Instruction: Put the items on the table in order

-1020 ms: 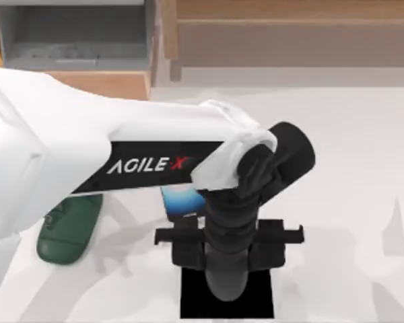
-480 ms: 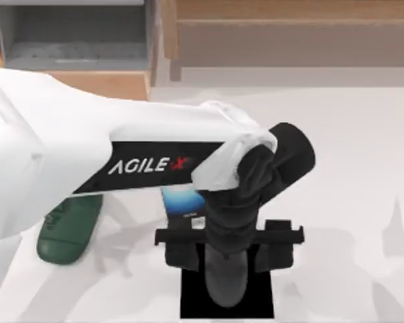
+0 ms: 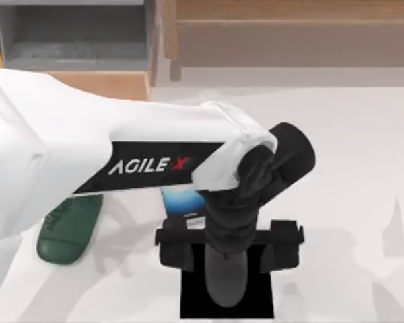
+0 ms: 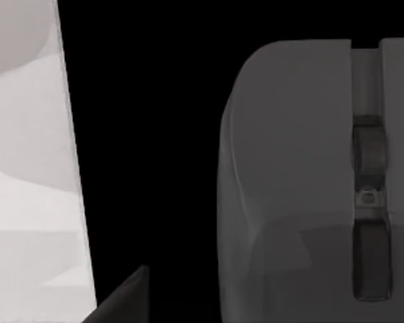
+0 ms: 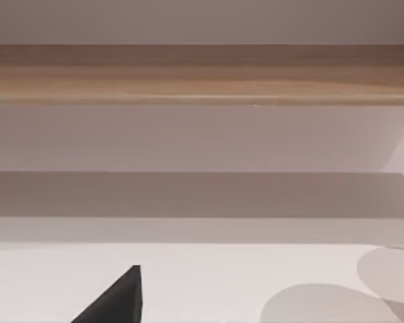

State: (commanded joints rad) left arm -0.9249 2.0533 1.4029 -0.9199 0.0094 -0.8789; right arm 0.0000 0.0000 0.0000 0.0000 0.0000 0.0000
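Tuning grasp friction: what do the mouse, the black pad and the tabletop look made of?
Mouse: looks like matte dark-grey plastic, with soft even shading, moulded seams and a scroll wheel. Black pad: flat, uniform black with no highlights, likely cloth or rubber, though the look leaves it open. Table: smooth plain white with soft shadows, probably laminate or painted board. The left gripper hangs over the pad.

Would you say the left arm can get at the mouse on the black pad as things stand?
Probably yes. The left gripper hangs directly over the black pad, and the left wrist view shows the grey mouse close below on that pad, with nothing between them. Whether the fingers already touch it cannot be told.
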